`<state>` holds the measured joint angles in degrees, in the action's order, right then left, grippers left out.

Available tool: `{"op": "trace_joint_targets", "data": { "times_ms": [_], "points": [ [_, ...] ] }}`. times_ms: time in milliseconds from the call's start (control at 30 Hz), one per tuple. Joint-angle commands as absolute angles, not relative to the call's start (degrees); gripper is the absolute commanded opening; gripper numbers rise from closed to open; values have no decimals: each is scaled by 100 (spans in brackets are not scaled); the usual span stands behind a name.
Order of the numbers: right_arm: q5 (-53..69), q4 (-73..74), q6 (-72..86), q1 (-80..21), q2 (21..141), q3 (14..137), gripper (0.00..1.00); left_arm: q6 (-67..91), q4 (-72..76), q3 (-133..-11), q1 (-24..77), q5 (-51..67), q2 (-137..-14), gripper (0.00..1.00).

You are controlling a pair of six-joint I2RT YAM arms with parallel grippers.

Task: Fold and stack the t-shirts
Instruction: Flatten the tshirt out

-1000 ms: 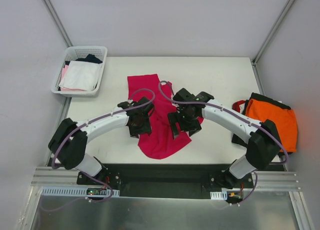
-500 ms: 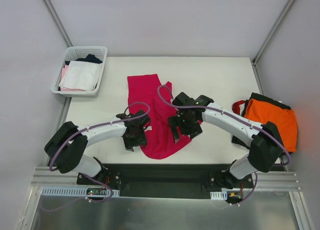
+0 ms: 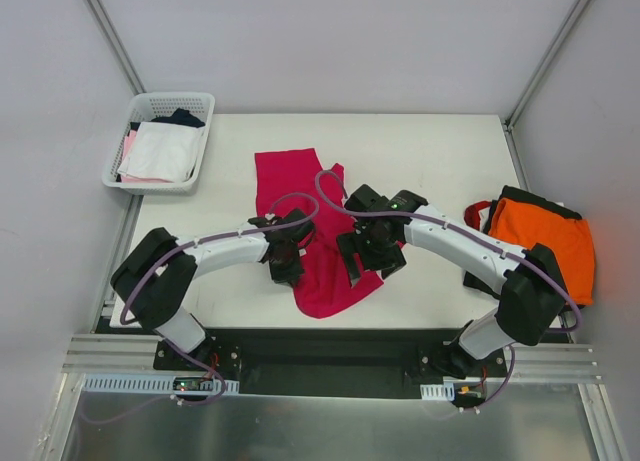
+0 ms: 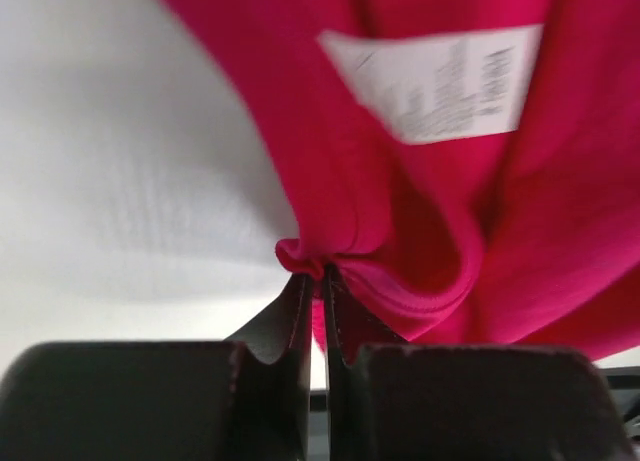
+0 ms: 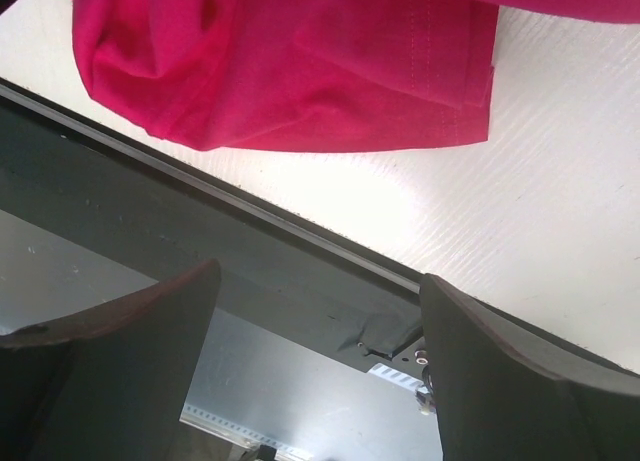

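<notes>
Left gripper [image 4: 322,277] is clamped on a bunched edge of the crimson shirt [image 3: 290,186], which lies mid-way across the table [image 3: 430,151]. Right gripper [image 5: 318,281] hangs apart, empty. Recommended: it takes the matching edge before any lift.

Heads up, your far left corner: white mesh basket [image 3: 175,98] at corner of table [image 3: 430,151], partly past left edge. Inside it, white garment [image 3: 160,151] folded on top, pink garment [image 3: 129,143] peeking out under it on left, something dark [image 3: 184,116] tucked at back. Table top off-white. Black strip [image 3: 330,346] along your near edge, silver rail [image 3: 110,353] beside it, grey metal sheet [image 3: 330,426] nearest camera.
</notes>
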<state>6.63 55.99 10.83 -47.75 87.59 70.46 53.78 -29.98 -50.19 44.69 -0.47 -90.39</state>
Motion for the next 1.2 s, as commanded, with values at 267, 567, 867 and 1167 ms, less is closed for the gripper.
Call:
{"op": "trace_joint_targets", "data": {
  "times_ms": [267,567,867,1167],
  "points": [
    [378,5836,1020,-4852,8587,7102,84,5633,-4679,-5555,4307,-1185,-7999,0],
    [483,5722,940,-4852,9000,7452,84,5871,-6415,-5511,4158,-1555,-6663,0],
    [527,5739,932,-4913,9439,7638,91,5792,-6373,-5046,3981,-607,-6389,41],
    [299,5660,476,-4904,10080,8023,100,5590,-5960,-5405,3981,-413,-6732,85]
  ]
}}
